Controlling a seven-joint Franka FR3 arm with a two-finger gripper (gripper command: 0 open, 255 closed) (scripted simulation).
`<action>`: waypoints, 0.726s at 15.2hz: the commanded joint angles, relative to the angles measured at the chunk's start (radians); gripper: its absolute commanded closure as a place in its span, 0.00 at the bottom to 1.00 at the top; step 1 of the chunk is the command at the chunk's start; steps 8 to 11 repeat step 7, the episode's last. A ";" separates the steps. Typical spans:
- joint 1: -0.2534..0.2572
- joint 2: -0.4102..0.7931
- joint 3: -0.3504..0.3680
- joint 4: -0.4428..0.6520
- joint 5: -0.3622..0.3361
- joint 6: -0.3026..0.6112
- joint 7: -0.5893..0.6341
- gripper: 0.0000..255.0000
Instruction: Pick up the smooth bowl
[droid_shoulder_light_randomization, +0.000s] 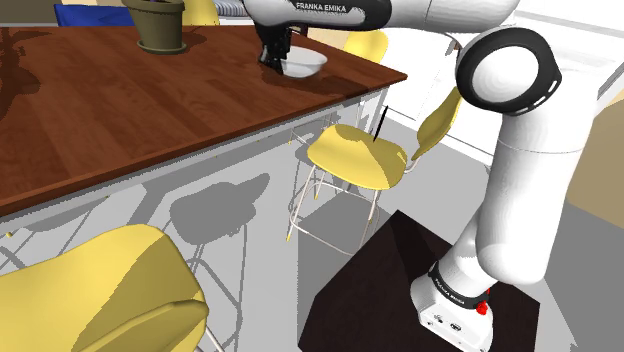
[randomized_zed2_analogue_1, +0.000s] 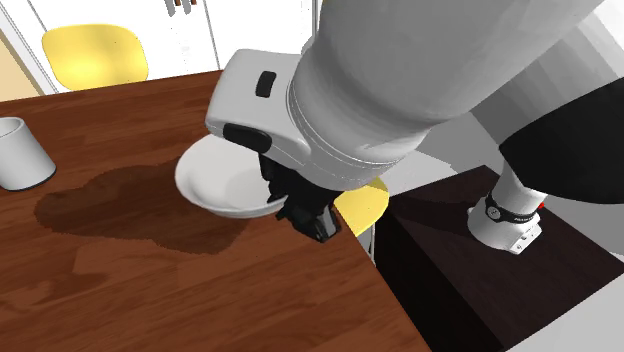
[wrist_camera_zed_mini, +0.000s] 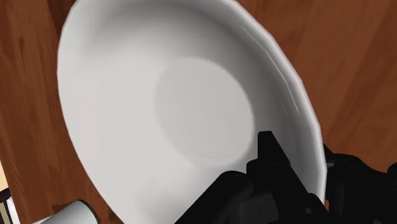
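The bowl (wrist_camera_zed_mini: 172, 108) was found on the table (droid_shoulder_light_randomization: 150, 110), upright and close to the table's corner. The gripper (wrist_camera_zed_mini: 305, 159) had been set across the rim on the side away from that corner. Whether it was already clamped on the rim or merely placed over it could not be told.

For the step in hand, the grip on the rim, a firm and square closure was judged to be needed. The thin wall should be taken deep enough that it could not slip out. The lift should then be made straight up from the table, so that the bowl would not be swung or tipped from its single held edge. A sideways drag toward the table's edge was to be avoided.

The bowl was seen to be plain white and shallow. It had a wide flared wall, a flat round bottom and a thin rim. Its surface was smooth and unmarked, and nothing was held inside it.

Farther in on the table a dark pot (droid_shoulder_light_randomization: 160, 25) was noted. A yellow chair (droid_shoulder_light_randomization: 360, 160) was seen beside the table.
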 joint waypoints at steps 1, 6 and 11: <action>0.004 0.010 0.000 0.040 -0.001 -0.027 -0.013 1.00; 0.014 0.034 -0.001 0.131 -0.005 -0.086 -0.043 1.00; 0.014 0.034 -0.001 0.130 -0.005 -0.086 -0.043 1.00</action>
